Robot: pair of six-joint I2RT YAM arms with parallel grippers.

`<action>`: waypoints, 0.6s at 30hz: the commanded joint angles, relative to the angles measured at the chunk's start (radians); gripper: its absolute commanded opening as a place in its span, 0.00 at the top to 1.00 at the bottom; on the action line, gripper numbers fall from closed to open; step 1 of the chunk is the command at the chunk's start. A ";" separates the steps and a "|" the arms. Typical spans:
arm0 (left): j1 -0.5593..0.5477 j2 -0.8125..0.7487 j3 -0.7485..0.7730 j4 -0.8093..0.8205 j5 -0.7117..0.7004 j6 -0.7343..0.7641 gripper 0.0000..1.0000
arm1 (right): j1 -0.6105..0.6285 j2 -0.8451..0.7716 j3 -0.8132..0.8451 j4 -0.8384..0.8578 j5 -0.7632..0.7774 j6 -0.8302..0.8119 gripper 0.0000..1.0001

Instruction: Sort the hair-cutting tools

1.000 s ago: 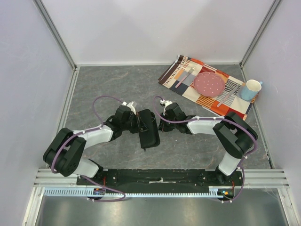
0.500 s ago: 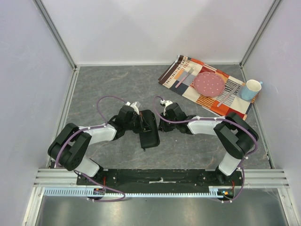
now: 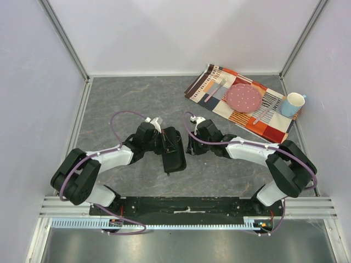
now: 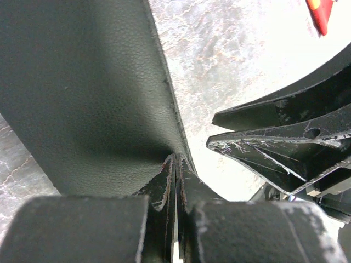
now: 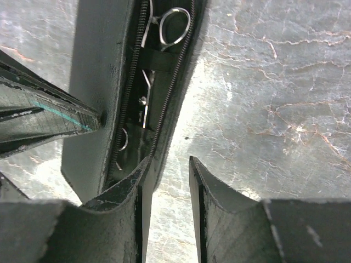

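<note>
Right wrist view pretty much nails it: slim silver-metal scissors with ring handles [image 5: 189,24] are tucked inside the flat black rectangular fabric case [image 5: 93,82], which gapes open along its zip edge on the grey marbled bench [image 5: 263,82]. Right fingers [image 5: 211,197] sit narrowly apart, holding nothing, just clear of the case's edge. Left fingers [image 4: 164,189] are pinched tight on the case's flap.

Two arms are counted: a left arm [image 3: 112,158] and a right arm [image 3: 249,149]. One case [image 3: 173,149], one mat [image 3: 219,105], one plate [image 3: 244,98], one cup [image 3: 293,104], one fork [image 3: 215,90] and one knife [image 3: 267,110] are seen. Scissors [image 5: 143,101] are glimpsed inside the case, but their number cannot be told.
</note>
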 commanded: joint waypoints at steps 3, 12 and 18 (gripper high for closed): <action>-0.010 -0.117 0.016 -0.074 -0.033 0.023 0.98 | 0.002 -0.047 0.000 0.072 -0.061 0.043 0.59; -0.010 -0.189 -0.022 -0.138 -0.082 0.057 0.98 | 0.002 -0.058 -0.032 0.218 -0.167 0.113 0.54; -0.010 -0.200 -0.050 -0.138 -0.099 0.060 0.98 | 0.013 -0.066 -0.037 0.261 -0.228 0.133 0.53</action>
